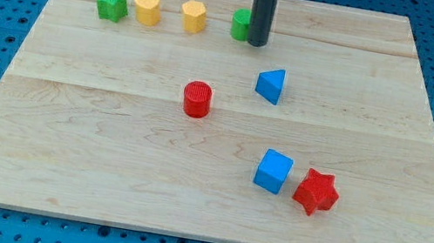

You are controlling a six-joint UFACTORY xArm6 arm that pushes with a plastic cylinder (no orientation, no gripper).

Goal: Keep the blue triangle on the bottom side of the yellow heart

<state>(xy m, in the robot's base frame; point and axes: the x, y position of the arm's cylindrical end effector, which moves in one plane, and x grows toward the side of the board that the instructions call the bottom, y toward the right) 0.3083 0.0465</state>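
triangle (270, 84) right of cylinder (197, 99) — cube (273, 171) below

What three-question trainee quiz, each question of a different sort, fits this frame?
1. True or false: the blue triangle touches the yellow heart.
2. Which block sits right beside the blue cube? A) red cylinder B) red star C) green star
3. Fill in: my tip stands next to the partly hidden ____ block at the view's top.

Key:
1. False; they lie well apart, the triangle lower and toward the view's right.
2. B, the red star.
3. Green; the green block sits partly behind the rod.
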